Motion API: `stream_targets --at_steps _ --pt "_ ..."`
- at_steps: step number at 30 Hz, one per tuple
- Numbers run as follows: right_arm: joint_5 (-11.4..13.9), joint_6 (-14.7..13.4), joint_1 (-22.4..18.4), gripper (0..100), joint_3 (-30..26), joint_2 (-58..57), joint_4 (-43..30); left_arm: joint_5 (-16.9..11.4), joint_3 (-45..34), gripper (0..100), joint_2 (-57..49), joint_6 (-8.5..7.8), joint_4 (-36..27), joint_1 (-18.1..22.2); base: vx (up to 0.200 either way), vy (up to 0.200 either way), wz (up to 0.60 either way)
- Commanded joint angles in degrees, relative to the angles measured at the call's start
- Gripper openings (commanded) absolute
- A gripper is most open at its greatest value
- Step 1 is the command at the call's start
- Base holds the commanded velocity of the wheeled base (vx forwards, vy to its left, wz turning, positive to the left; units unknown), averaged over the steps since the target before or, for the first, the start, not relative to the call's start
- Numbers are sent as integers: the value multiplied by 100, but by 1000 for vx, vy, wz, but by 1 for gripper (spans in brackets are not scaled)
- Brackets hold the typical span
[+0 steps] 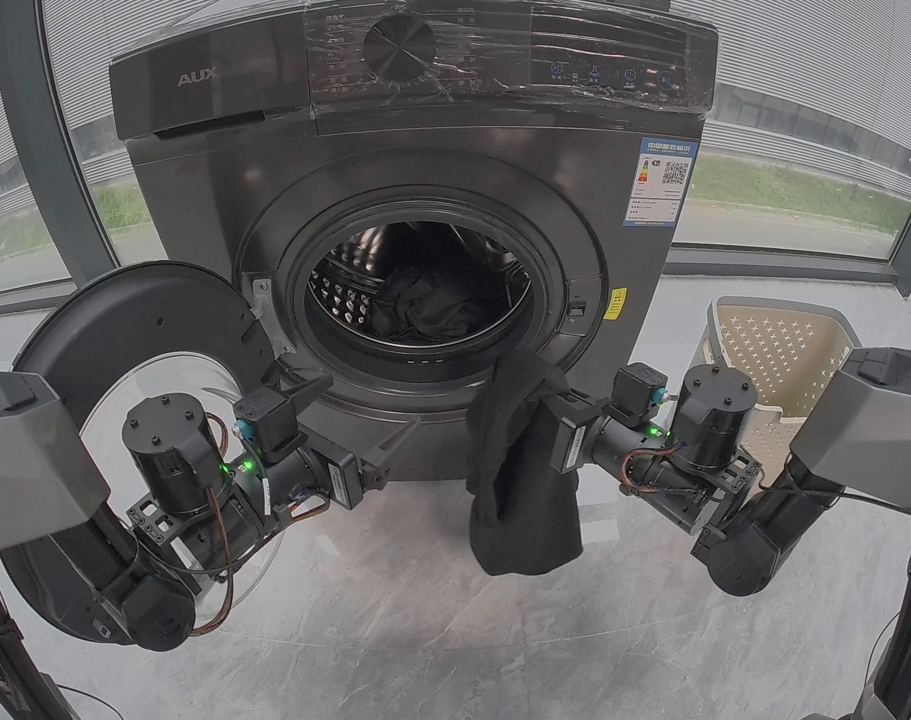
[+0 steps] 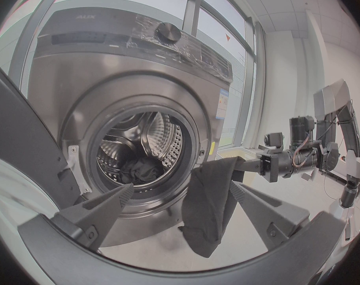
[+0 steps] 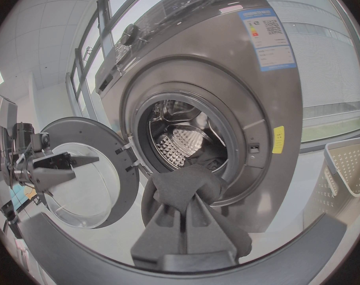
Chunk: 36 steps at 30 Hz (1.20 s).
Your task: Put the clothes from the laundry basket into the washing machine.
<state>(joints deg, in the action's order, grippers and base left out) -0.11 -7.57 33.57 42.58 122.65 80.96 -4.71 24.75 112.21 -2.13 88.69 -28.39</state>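
My R claw [image 3: 184, 208] pinches black garment [image 1: 520, 492], hanging by washing machine [image 1: 415, 152] front, below drum mouth. L claw [image 1: 373, 402] spread, beside open door [image 1: 125, 327].

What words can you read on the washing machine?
Brand logo on the washing machine's top left panel: three pale capital letters, a maker's name.
Blue and white sticker: print too small to read.
Yellow sticker: too small to read.
Control panel icons and dial markings: blurred under plastic film.
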Motion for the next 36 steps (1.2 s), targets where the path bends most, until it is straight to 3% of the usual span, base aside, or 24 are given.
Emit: stream_targets --at_steps 1,6,10,18,21,36 --pt "-15 -16 281 0 242 -22 -45 -4 -110 100 310 -6 26 -105 0 0 0" --pt "-59 -8 396 0 400 -31 -63 -22 -137 100 389 2 35 -140 0 0 0" --pt "-68 -16 519 0 505 -39 -186 -329 -251 100 415 -6 35 -219 0 0 0" --pt "-200 -8 826 0 523 -39 -194 -294 65 100 820 -42 26 -299 0 0 0" --pt "-209 -8 826 0 532 -39 -203 -285 267 100 1031 -112 17 -290 0 0 0" --pt "-218 1 941 0 400 -171 -177 -4 1173 100 1874 -121 8 -219 0 0 0"
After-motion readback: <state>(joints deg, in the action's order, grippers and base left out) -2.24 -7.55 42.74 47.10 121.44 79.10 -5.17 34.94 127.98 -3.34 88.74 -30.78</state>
